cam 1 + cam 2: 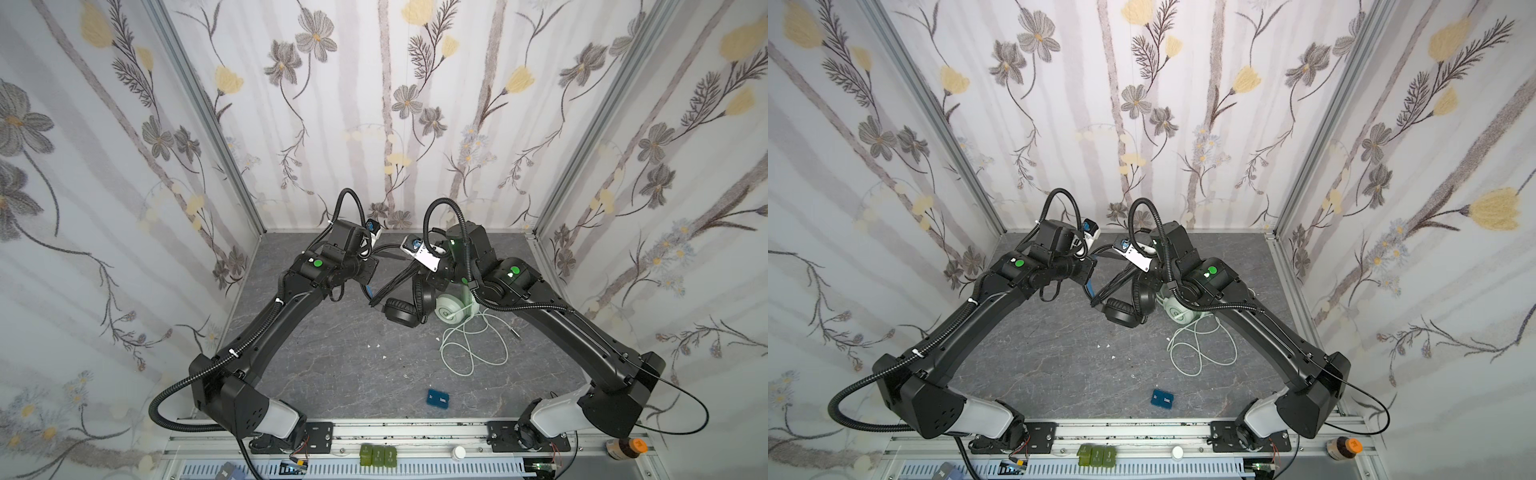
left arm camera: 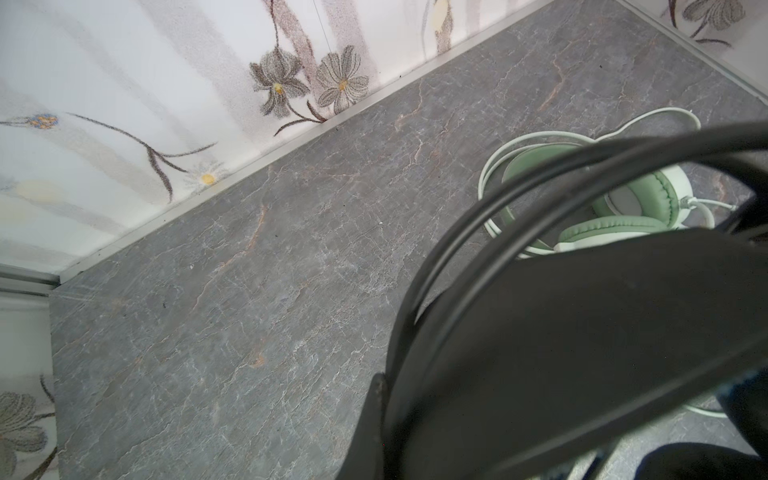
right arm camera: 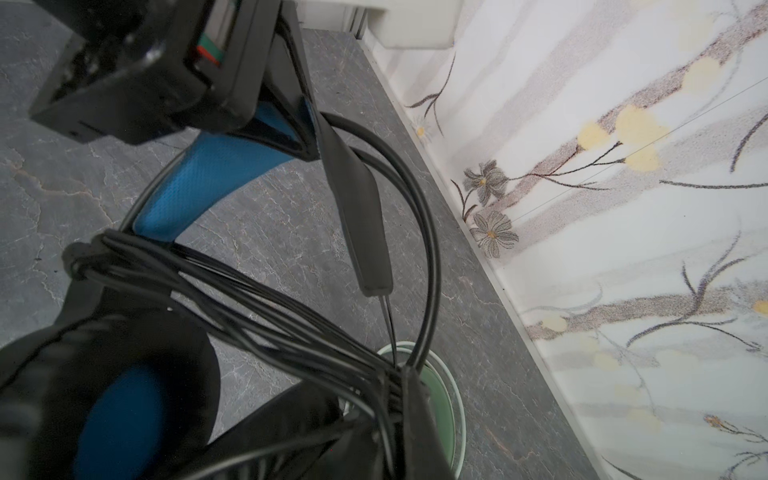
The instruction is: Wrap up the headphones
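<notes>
Right wrist: black headphones point(image 3: 41, 374), cable point(image 3: 133, 259) seemingly coiled

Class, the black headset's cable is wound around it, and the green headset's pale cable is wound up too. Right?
No: the green headset's pale cable lies in loose loops on the table, as both top views show. The black headset's black cable is wound.

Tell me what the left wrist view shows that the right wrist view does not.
Left wrist only: the mint-green headset's padded ear cups and pale cable. Right wrist only: the black headset's ear cup with blue lining, its in-line control, cable turns wound on it. Both: black cable strands, the black headband, part of the mint-green headset, the grey table, the floral wall.
</notes>
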Controlling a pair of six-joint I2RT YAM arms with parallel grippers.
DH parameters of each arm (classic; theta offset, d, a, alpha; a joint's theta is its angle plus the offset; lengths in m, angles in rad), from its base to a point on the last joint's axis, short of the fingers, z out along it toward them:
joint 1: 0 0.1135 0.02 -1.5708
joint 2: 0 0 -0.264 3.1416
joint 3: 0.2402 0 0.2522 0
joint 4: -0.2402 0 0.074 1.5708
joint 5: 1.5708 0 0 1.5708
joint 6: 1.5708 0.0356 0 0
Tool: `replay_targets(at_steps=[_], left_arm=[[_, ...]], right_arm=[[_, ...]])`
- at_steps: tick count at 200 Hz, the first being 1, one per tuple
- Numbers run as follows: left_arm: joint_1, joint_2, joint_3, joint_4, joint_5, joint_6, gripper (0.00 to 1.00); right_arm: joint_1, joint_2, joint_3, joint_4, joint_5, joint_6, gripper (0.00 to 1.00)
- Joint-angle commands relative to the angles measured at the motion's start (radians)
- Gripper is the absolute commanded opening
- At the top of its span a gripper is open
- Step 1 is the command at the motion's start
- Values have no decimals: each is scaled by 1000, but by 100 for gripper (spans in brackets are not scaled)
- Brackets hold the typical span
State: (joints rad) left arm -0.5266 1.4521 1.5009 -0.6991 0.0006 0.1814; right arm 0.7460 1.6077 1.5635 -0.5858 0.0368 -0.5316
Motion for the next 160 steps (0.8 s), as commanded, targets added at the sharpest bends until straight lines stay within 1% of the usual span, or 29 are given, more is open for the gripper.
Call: replay_targets(at_steps=[1,25,58,95,137,160], left_arm=[[2,-16,5,-63,29,50,0],[2,-27,4,-54,64,36,0],[2,-39,19,-59,106,29,0],[2,-32,21,-74,96,38,0],[3,-26,30,-71,100,38,0],[-1,-21,41,-71,114,35,0]], right_arm=[[-13,-41,-32,58,57,-15,0],[-25,-60,-79,70,47,-13,0],[-41,-57,-100,77,38,-8,0],[-56,-48,-105,76,56,-6,1],[-68,-50,-135,85,89,-8,4],[-74,-48,-151,101,91,31,6]])
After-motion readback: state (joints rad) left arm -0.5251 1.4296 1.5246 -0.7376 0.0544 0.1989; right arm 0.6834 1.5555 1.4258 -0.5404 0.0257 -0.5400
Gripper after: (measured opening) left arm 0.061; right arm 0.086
